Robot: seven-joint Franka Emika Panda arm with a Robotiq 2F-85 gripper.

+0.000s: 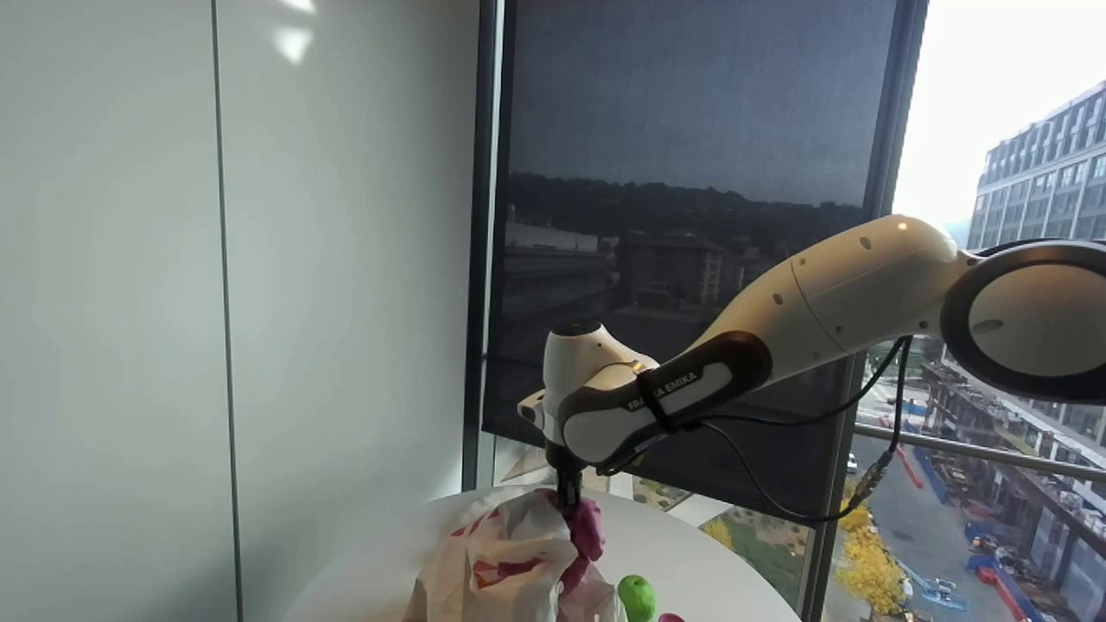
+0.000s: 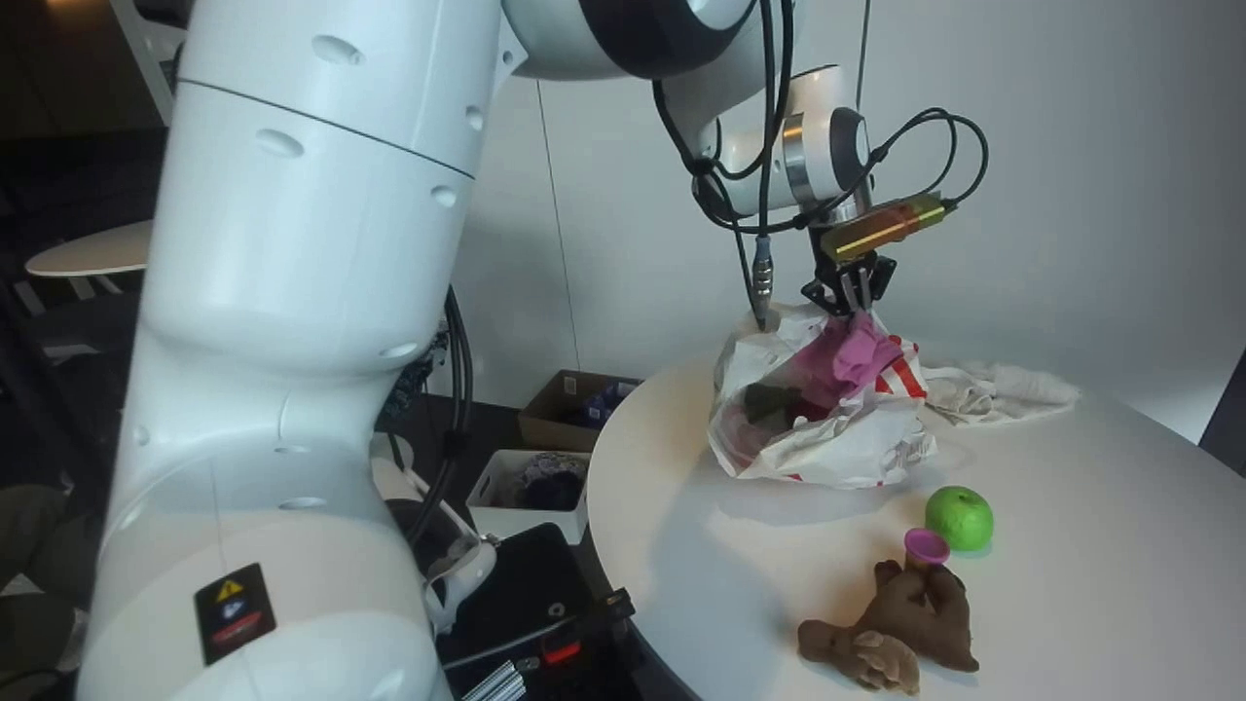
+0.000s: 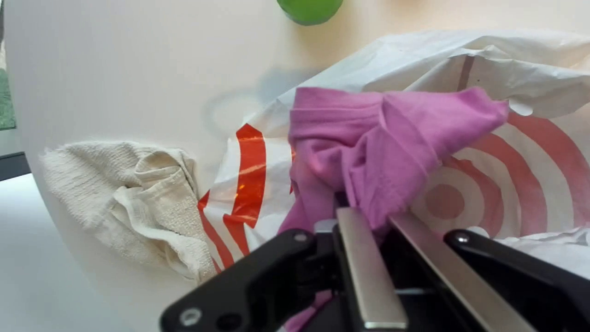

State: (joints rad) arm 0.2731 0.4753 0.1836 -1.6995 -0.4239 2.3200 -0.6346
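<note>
1. Pinching a pink cloth [image 3: 368, 152], the jaws are squeezed close together and point down, with the cloth bunched between them.
2. The pink cloth is at the top of a white bag [image 2: 847, 458] — part of it is up in the jaws, and part seems to hang inside the bag's open mouth.
3. The bag is thin and crinkly, with red stripes and rings on it. It sits on a round white table [image 2: 662, 448].
4. Inside the bag you can see a dark green thing [image 2: 769, 404] and a dark red thing [image 2: 806, 413], but they are too hidden to name.
5. A cream towel [image 3: 115, 198] lies crumpled on the table, just beside the bag.
6. A bright green round fruit [image 2: 959, 518] sits near the bag, but apart from it.
7. Close to the fruit is a small pink cup shape [image 2: 926, 546], and right by that lies a brown soft toy [image 2: 910, 608].
8. The white robot arm [image 1: 829, 294] reaches over the table, with black cables [image 1: 873, 479] looping under it.
9. In an exterior view, a dark window shade [image 1: 691, 130] hangs behind the arm. Outside there is a tall building [image 1: 1045, 173] and a yellow tree [image 1: 864, 553].
10. In an exterior view, a brown box [image 2: 553, 435] and a white bin [image 2: 526, 526] stand low down beside the table — both have things in them.
</note>
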